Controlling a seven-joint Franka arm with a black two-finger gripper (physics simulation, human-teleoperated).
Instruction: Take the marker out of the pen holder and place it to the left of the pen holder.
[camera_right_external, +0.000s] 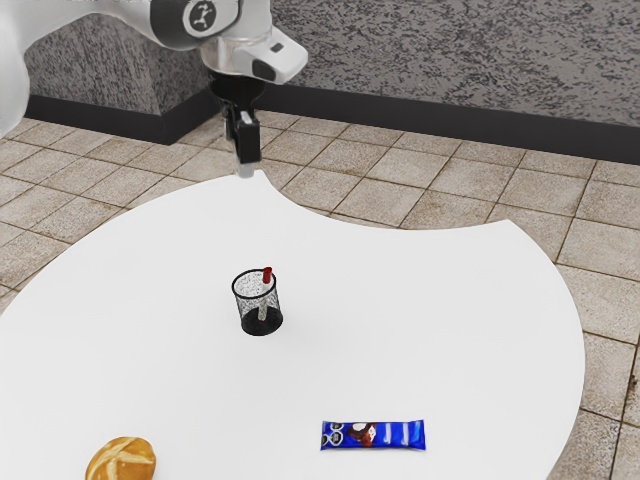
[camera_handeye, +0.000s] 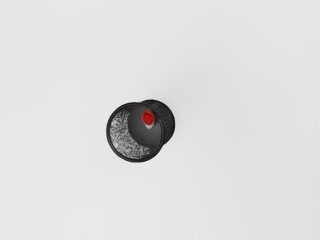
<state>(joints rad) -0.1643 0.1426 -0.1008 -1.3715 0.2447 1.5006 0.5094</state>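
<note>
My gripper (camera_right_external: 246, 167) hangs high in the exterior view, well above the tabletop and apart from everything on it. Below it on the white table stands a black mesh pen holder (camera_right_external: 260, 318), upright. A white marker with a red end (camera_right_external: 267, 275) leans inside, its red end poking just above the rim. From above, the wrist view has the round pen holder (camera_handeye: 135, 159) near its middle, with the marker's red end (camera_handeye: 148, 117) against the inner side of the rim. Most of the marker's body is hidden there.
On the white table (camera_right_external: 420, 320), a blue wrapped bar (camera_right_external: 373, 435) lies toward the exterior view's lower right. A bread roll (camera_right_external: 121, 463) sits at that view's lower left. The table's curved edge lies beneath the raised arm.
</note>
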